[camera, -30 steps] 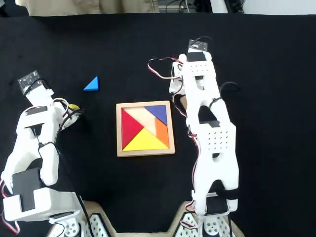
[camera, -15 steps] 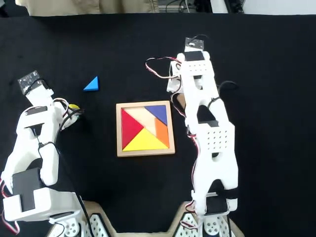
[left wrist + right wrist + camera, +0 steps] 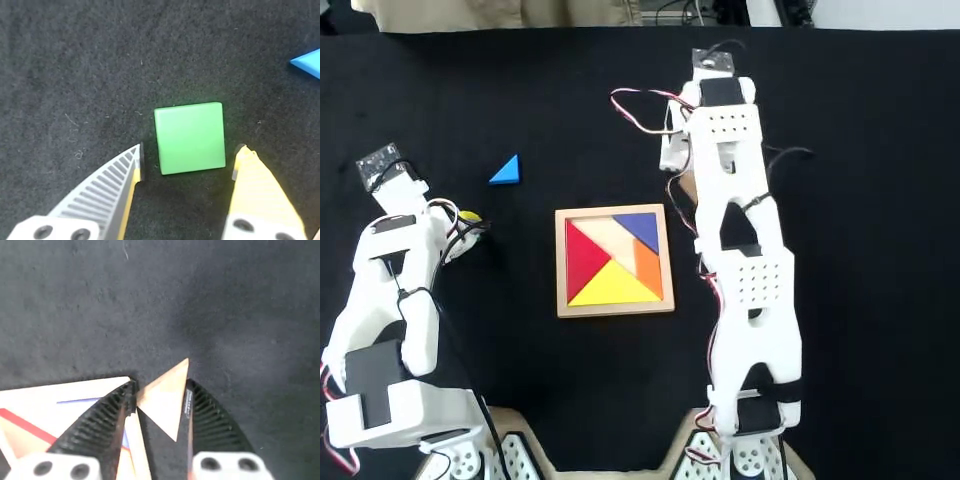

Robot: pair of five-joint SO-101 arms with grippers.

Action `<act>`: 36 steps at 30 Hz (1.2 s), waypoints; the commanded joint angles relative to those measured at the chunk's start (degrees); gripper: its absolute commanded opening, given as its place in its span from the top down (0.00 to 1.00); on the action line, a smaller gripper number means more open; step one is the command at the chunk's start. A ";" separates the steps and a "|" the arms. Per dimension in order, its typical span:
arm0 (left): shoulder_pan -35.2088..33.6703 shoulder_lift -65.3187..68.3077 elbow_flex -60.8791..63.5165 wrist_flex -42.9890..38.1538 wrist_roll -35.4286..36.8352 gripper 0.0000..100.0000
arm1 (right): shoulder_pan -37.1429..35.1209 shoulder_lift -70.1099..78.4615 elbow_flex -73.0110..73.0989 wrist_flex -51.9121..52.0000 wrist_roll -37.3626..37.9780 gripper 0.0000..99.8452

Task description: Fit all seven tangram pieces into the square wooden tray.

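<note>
Bright, even lighting, matte black table (image 3: 860,150), thin soft shadow beside green square (image 3: 189,137).

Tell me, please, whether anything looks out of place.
Three pieces sit outside the tray: a blue triangle on the cloth, a green square inside the open left tool, a pale triangle gripped by the right tool.

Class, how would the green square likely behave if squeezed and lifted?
The green square looks rigid and flat, so it probably won't bend. Its straight parallel edges should grip well. Lying flat on the cloth, it's unlikely to roll.
</note>
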State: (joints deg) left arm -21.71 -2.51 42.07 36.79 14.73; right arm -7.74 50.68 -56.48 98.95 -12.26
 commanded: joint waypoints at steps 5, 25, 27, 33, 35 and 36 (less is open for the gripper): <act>0.75 -2.11 -0.31 -0.70 -0.35 0.70 | -9.49 -6.55 10.07 2.29 3.78 0.99; 0.75 -2.11 -0.31 -0.62 -0.35 0.70 | -15.47 -12.62 26.15 -0.97 -2.29 0.98; 0.66 -2.11 -0.31 -0.62 -0.35 0.70 | -15.82 -12.62 26.95 -1.93 -3.69 0.98; 0.66 -2.11 -0.40 -0.70 -0.26 0.70 | -16.88 -12.62 28.44 -4.84 -7.03 0.98; 0.66 -2.11 -0.40 -0.70 -0.26 0.70 | -17.41 -12.62 29.05 -5.80 -7.03 0.98; 0.66 -2.11 -0.40 -0.70 -0.26 0.70 | -17.76 -12.62 29.23 -5.98 -7.12 0.98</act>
State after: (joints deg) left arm -21.71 -2.51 42.07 36.79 14.73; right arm -23.91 41.71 -27.56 94.55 -18.51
